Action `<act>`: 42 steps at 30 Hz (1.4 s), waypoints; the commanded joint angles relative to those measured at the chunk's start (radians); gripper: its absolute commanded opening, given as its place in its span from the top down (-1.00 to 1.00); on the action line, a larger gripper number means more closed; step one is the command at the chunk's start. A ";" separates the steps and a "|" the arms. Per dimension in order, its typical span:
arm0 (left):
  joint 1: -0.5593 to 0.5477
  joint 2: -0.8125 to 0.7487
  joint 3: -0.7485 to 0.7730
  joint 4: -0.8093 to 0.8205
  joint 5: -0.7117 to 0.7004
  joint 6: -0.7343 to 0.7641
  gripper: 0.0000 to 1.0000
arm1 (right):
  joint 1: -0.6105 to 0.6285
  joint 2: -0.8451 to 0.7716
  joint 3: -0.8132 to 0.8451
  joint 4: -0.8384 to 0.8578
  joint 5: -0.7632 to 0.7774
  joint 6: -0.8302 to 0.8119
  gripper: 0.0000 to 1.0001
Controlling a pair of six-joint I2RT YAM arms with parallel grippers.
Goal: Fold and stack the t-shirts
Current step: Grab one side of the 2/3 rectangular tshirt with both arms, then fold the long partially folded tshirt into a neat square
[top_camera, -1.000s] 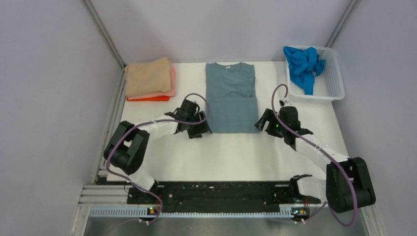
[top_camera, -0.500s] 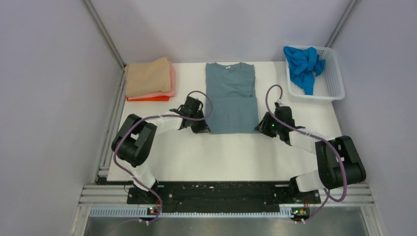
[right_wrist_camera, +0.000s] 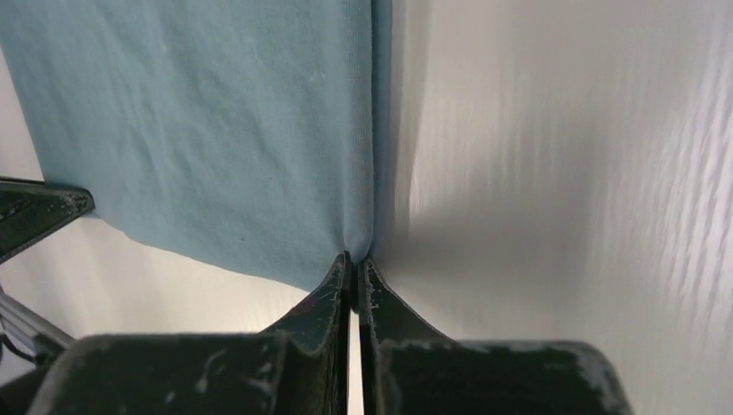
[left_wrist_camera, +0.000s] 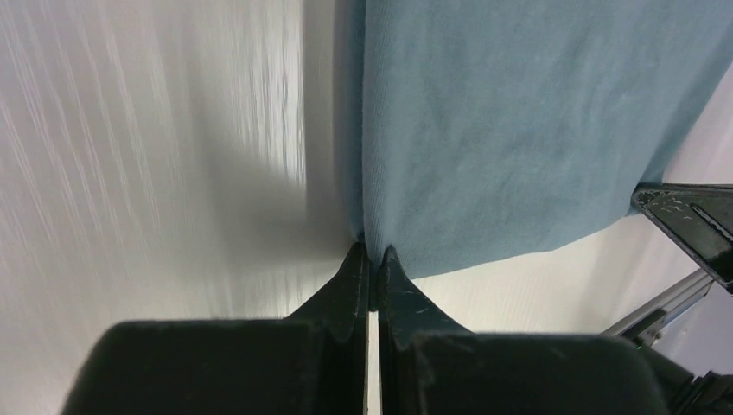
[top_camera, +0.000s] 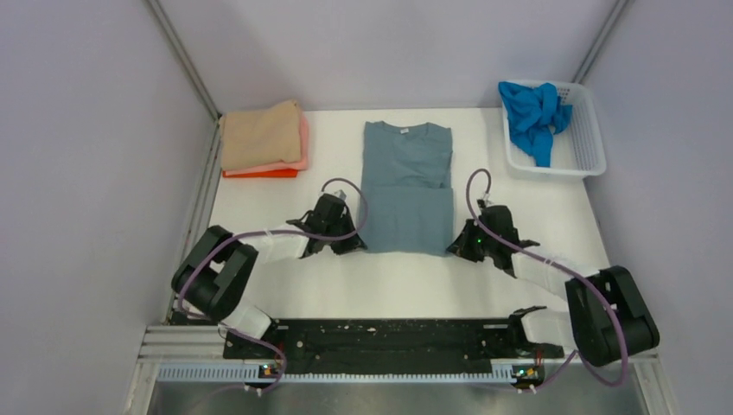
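Observation:
A dusty grey-blue t-shirt [top_camera: 406,186] lies flat in the middle of the table, collar at the far end, sleeves folded in. My left gripper [top_camera: 354,245] is shut on its near left corner; the left wrist view shows the jaws pinching the cloth edge [left_wrist_camera: 373,246]. My right gripper [top_camera: 453,248] is shut on the near right corner, the cloth [right_wrist_camera: 259,130] nipped between its tips [right_wrist_camera: 354,259]. A bright blue t-shirt [top_camera: 532,117] lies crumpled in the basket. Tan [top_camera: 259,134], pink [top_camera: 302,147] and orange [top_camera: 259,174] t-shirts sit folded in a stack at the far left.
The white mesh basket [top_camera: 583,143] stands at the far right corner. Grey walls close in the table on three sides. Bare white tabletop [top_camera: 406,281] lies between the shirt's hem and the arm bases.
Both grippers closed on the near corners of the grey-blue shirt. They then drew toward me, and the whole shirt slid a little nearer.

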 commanded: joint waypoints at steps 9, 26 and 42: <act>-0.317 -0.499 -0.349 -0.311 -0.179 -0.282 1.00 | 0.238 -0.574 -0.125 -0.586 0.059 0.177 1.00; -0.300 -0.609 0.010 -0.366 -0.478 0.001 1.00 | 0.238 -0.460 0.324 -0.534 0.253 -0.034 1.00; 0.063 -0.222 0.448 -0.328 -0.336 0.237 1.00 | 0.007 -0.011 0.688 -0.234 0.117 -0.141 1.00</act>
